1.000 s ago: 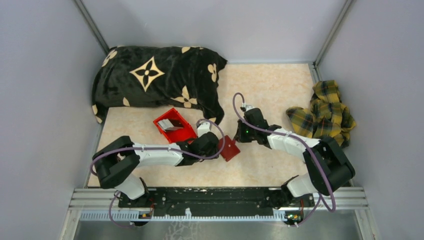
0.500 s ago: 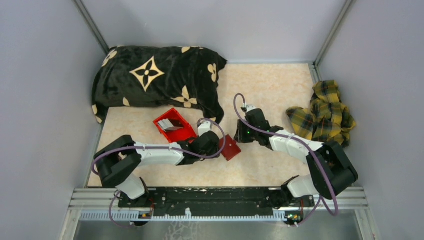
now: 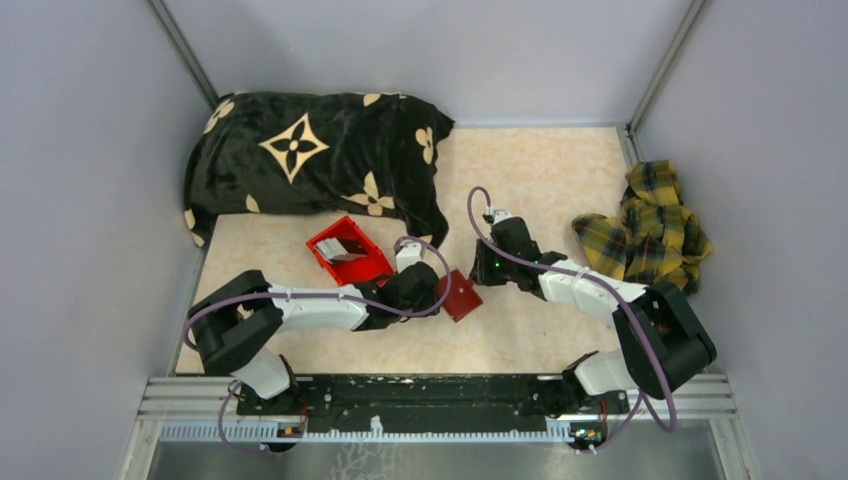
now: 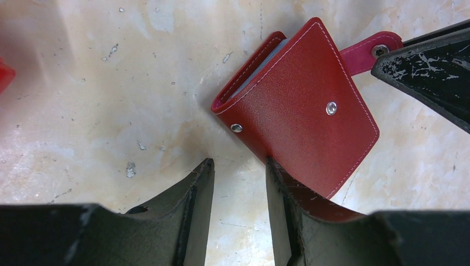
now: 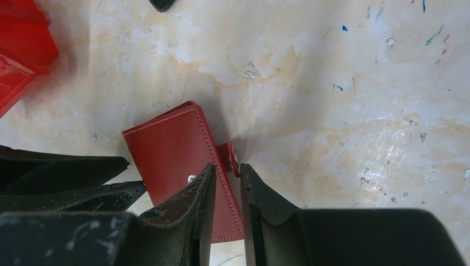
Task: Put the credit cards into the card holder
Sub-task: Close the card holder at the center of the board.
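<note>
Arms reach inward; left hand [image 4: 238,163], right hand [image 5: 228,168] flank card holder [image 4: 299,116].

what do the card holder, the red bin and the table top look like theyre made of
Card holder: dark-red leather or faux leather, smooth with a slight sheen, pale stitching along the edges, metal snap studs. Red bin: probably rigid plastic, judging by its bright, shiny walls. Table top: hard, cream marble-like pattern, speckled and scuffed; real stone or printed laminate cannot be told.
</note>
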`<state>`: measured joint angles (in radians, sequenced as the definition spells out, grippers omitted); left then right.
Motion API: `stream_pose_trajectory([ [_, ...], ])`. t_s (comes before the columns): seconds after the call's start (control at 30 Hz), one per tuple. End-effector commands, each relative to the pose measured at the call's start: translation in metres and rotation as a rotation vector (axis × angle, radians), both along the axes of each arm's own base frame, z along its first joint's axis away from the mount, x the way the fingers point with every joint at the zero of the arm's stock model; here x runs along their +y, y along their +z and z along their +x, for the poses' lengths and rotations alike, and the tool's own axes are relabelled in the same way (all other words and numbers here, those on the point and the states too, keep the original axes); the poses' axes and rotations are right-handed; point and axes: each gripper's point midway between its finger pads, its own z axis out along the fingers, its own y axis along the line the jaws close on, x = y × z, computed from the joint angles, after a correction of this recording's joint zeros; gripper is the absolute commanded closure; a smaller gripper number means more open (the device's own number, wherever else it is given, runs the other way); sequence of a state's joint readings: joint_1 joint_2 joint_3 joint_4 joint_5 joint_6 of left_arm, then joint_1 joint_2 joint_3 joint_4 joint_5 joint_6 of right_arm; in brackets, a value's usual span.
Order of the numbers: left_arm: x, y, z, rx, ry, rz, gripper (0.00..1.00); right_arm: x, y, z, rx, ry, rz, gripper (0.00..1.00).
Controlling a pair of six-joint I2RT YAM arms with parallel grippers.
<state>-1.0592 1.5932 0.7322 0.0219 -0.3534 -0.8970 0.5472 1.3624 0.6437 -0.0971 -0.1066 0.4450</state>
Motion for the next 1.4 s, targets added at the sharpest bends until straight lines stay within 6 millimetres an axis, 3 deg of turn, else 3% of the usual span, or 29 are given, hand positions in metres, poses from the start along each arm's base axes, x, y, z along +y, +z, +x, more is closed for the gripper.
stream_pose_trajectory([
  [0.0, 0.011, -0.016, -0.007, 0.042, -0.002, 0.043, 0.53, 0.008, 0.029, 0.025, -0.093, -0.009, 0.038, 0.77],
  [0.4, 0.013, -0.019, -0.008, 0.048, 0.001, 0.043, 0.53, 0.010, 0.027, 0.028, -0.086, -0.002, 0.042, 0.82],
  [0.7, 0.013, -0.019, -0.007, 0.050, 0.000, 0.047, 0.53, 0.009, 0.028, 0.028, -0.099, 0.007, 0.037, 0.92],
  [1.0, 0.011, -0.019, -0.005, 0.049, -0.004, 0.049, 0.53, 0.008, 0.040, 0.032, -0.126, 0.003, 0.036, 0.80],
  [1.37, 0.013, -0.019, -0.006, 0.051, -0.002, 0.049, 0.53, 0.010, 0.036, 0.032, -0.106, 0.015, 0.029, 0.83],
])
